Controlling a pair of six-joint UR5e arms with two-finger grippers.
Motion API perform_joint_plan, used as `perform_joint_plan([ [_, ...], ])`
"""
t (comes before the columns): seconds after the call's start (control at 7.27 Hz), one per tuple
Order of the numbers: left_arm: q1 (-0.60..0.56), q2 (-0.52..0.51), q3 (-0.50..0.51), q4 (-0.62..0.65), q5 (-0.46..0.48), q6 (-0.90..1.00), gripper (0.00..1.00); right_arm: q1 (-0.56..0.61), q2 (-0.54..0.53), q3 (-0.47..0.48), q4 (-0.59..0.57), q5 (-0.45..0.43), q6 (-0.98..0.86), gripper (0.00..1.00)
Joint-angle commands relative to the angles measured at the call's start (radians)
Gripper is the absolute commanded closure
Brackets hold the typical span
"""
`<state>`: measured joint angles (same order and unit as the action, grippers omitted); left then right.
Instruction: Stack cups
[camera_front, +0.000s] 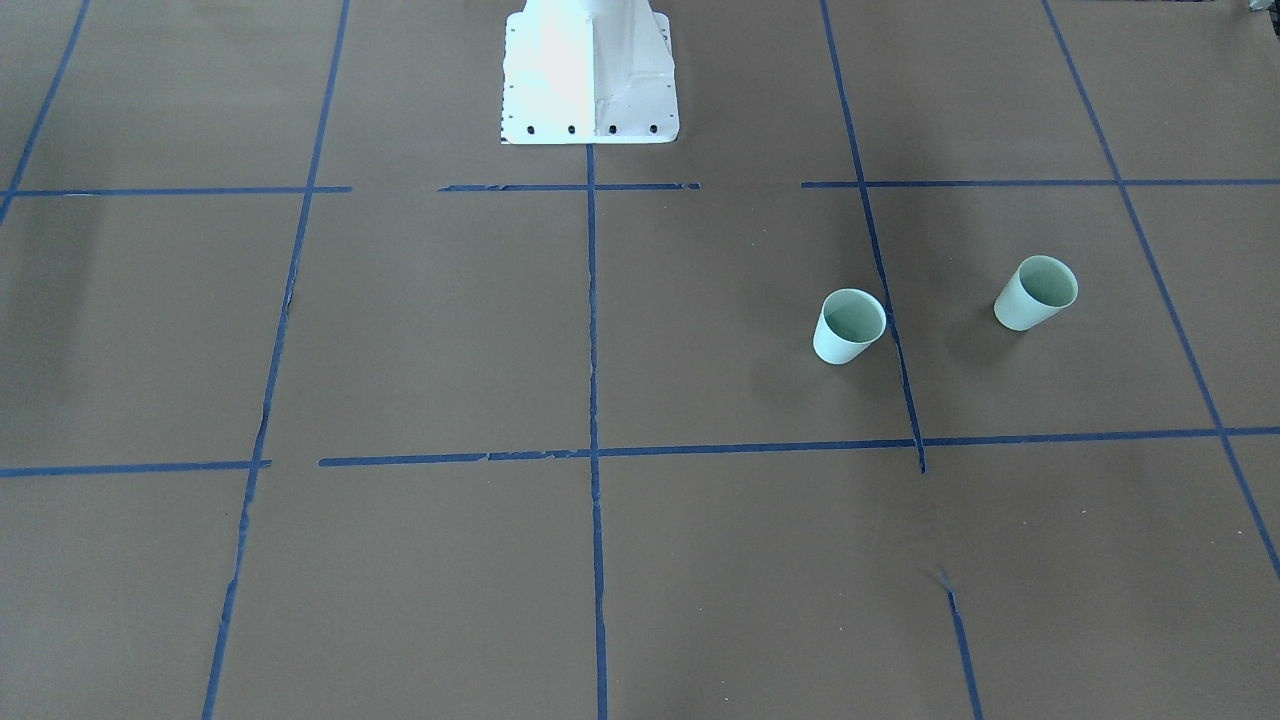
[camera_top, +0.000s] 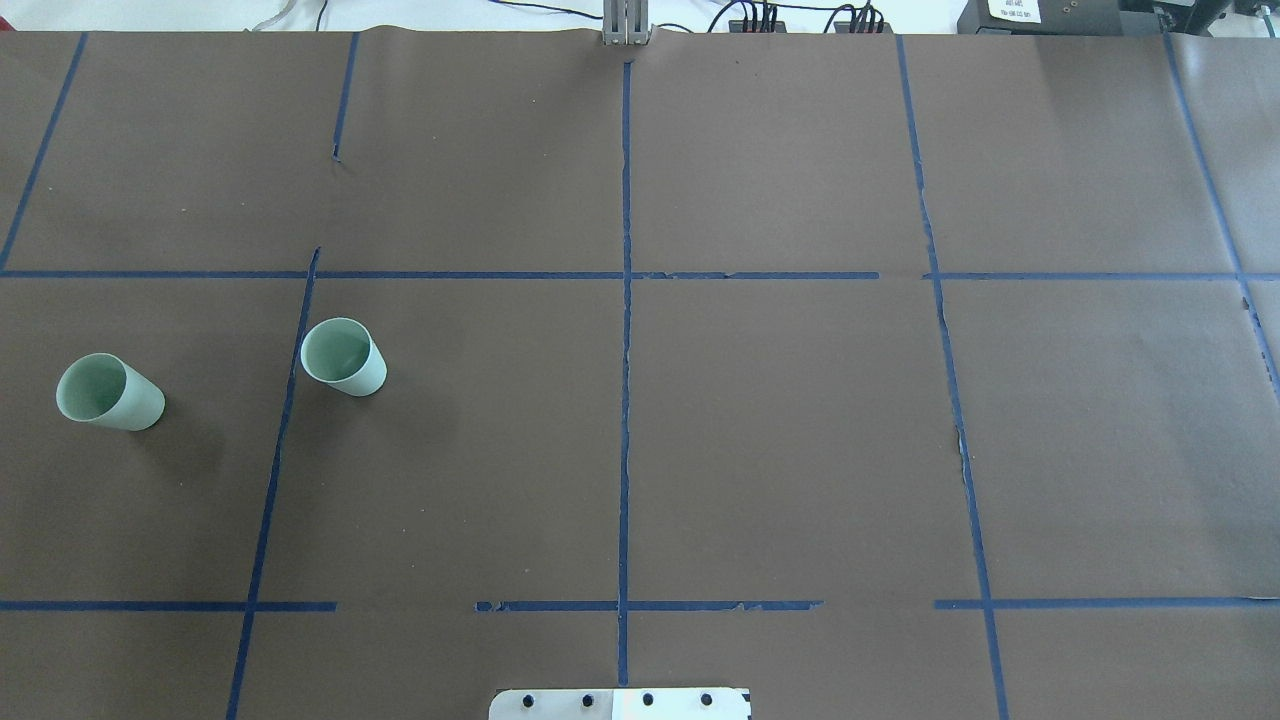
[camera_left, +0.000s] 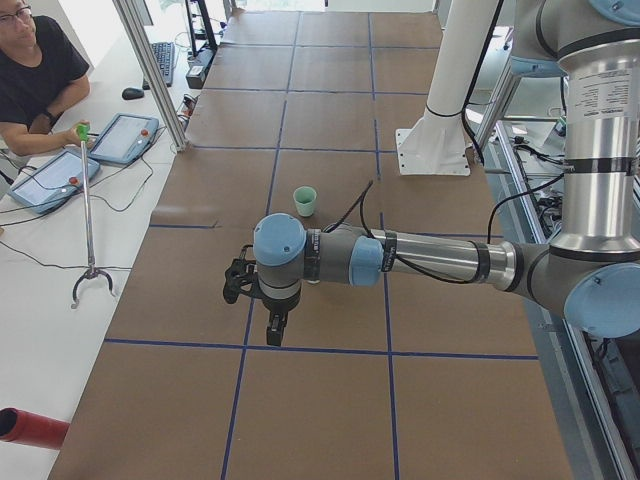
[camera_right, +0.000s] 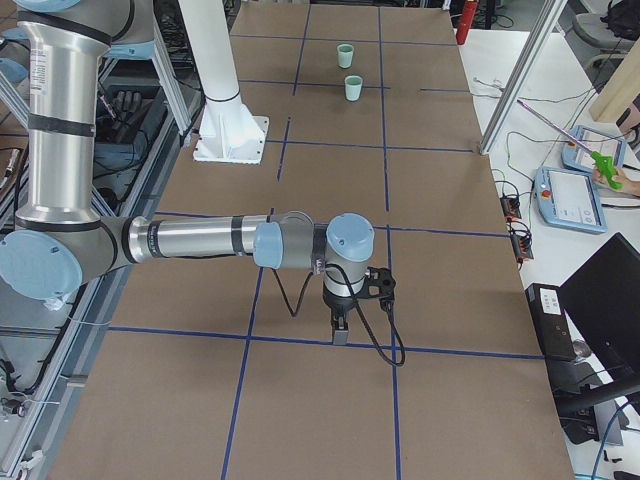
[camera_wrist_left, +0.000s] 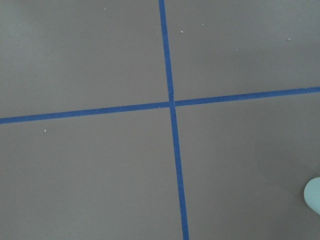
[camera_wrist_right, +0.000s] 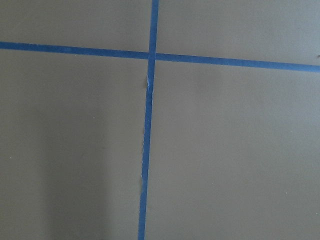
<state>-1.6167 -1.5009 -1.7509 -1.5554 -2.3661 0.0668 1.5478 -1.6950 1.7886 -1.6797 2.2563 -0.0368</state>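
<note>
While both arms (camera_left: 430, 262) (camera_right: 190, 240) extend level, cups (camera_front: 849, 326) (camera_front: 1035, 292) stand apart.

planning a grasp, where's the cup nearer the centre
Overhead view, robot's left half: the inner cup stands just right of a blue tape line, the other cup further left.

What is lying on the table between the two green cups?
Only a blue tape line, close to the inner cup; the rest of the stretch to the outer cup is bare table. The overhead view shows it.

No legible text anywhere, white label (camera_top: 1020, 9) on far-edge black box (camera_top: 1075, 16) too small to read
</note>
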Motion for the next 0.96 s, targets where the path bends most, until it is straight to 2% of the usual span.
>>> perform_joint_plan([
  [0.0,0.004,-0.016,0.005,0.064,-0.004,0.010,0.00,0.000,0.000,-0.001,0.000,-0.001,0.000,0.00],
  [0.83,0.006,-0.019,0.008,0.068,-0.002,0.018,0.00,0.000,0.000,0.000,0.000,-0.001,0.000,0.00],
])
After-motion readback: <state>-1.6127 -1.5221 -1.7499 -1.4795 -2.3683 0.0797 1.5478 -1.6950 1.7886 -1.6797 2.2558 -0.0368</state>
